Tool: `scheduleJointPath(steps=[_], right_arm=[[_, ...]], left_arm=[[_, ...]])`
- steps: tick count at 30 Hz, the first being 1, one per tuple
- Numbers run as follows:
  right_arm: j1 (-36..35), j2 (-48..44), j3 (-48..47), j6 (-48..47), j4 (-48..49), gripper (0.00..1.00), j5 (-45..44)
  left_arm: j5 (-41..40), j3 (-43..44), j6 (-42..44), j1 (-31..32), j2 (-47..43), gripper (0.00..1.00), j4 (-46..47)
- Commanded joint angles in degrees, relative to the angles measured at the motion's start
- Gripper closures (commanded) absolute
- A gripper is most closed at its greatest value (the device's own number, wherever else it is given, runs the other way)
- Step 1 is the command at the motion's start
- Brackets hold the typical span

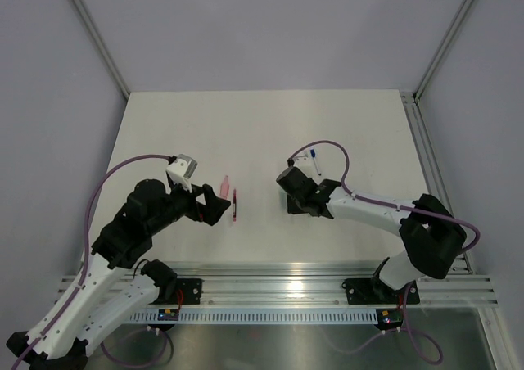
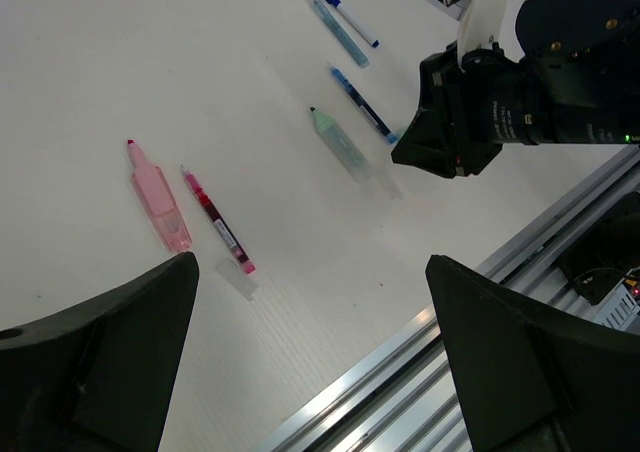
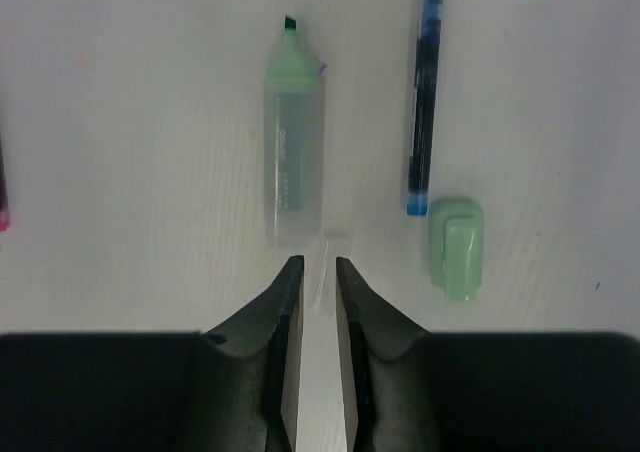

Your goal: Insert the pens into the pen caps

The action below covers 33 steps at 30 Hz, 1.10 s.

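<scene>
The left tool hangs over the counter with its two black fingers spread wide and nothing between them. Just ahead of it a pink highlighter and a thin red pen lie side by side, nearly parallel and close but not touching. A faint clear piece sits just off the near end of the red pen, too pale to make out properly.

Over to the right, the right tool is low over the counter with its fingers drawn close, leaving only a narrow slit. A small clear cap lies on the counter below, running out past the fingertips. Just beyond the fingertips lies a green highlighter, uncapped, its tip pointing away from the tool. A dark blue pen lies beside it, roughly parallel and a little apart. A loose green cap rests on the counter just beside the near end of that blue pen, off to one side of the right finger.

Farther back, past the right tool, lies a white pen with a blue end, and a pale teal tube lies right alongside it. All of these pieces lie flat on the counter. A metal rail runs along the near edge, where both arms are bolted down.
</scene>
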State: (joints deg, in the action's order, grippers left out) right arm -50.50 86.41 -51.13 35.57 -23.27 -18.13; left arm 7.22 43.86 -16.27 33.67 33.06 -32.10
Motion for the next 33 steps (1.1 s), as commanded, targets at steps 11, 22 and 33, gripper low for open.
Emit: scheduleJointPath(steps=[11, 22, 33], right_arm=[[12.44, 11.23, -13.80, -11.13, -0.55, 0.73, 1.25], [14.46, 21.34, -19.18, -13.42, -0.73, 0.69, 3.54], [14.47, 25.64, -22.16, -14.21, -1.43, 0.82, 2.57]], left_arm=[[1.39, 0.18, 0.98, -0.27, -0.89, 0.01, 1.86], [1.83, 0.18, 0.98, -0.27, 0.25, 0.01, 1.60], [2.35, 0.44, 0.98, -0.27, 0.25, 0.01, 1.78]])
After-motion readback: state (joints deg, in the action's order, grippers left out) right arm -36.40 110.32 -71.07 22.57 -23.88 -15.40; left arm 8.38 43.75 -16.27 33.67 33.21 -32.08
